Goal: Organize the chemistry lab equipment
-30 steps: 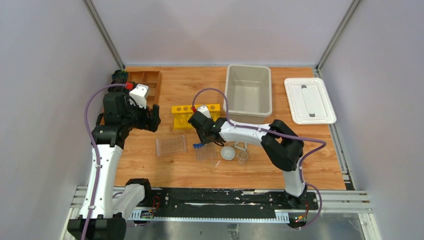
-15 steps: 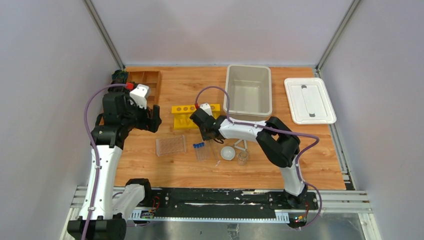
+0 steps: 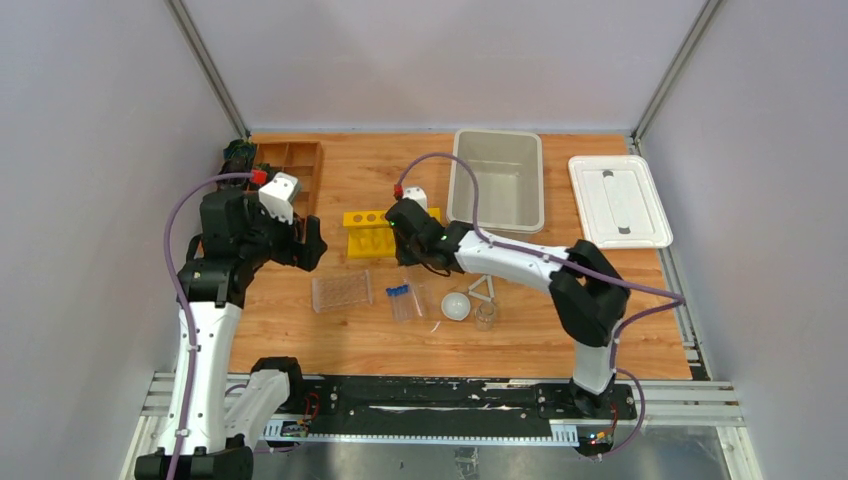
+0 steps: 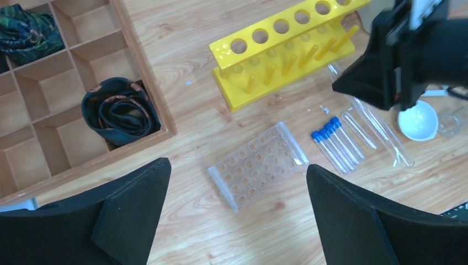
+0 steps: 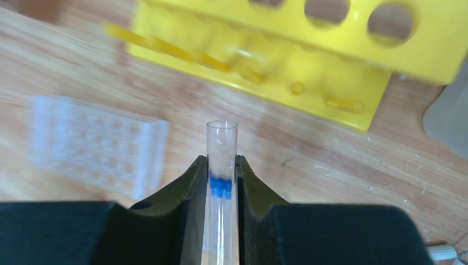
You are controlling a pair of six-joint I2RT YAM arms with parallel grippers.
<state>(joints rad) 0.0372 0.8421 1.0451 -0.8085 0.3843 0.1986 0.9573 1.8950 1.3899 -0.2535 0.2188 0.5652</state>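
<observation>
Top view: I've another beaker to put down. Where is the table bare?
Free patches: between the wooden tray and the grey bin, beyond the yellow rack; and on the near side of the white lid. The middle is crowded: clear rack, blue-capped tubes, white bowl, beaker.

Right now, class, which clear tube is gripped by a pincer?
The uncapped, open-mouthed tube, clamped in the right pincer; the blue-capped tubes lie free.

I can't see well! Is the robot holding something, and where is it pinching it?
The right gripper pinches a clear tube just below its open mouth. The left gripper holds nothing.
</observation>
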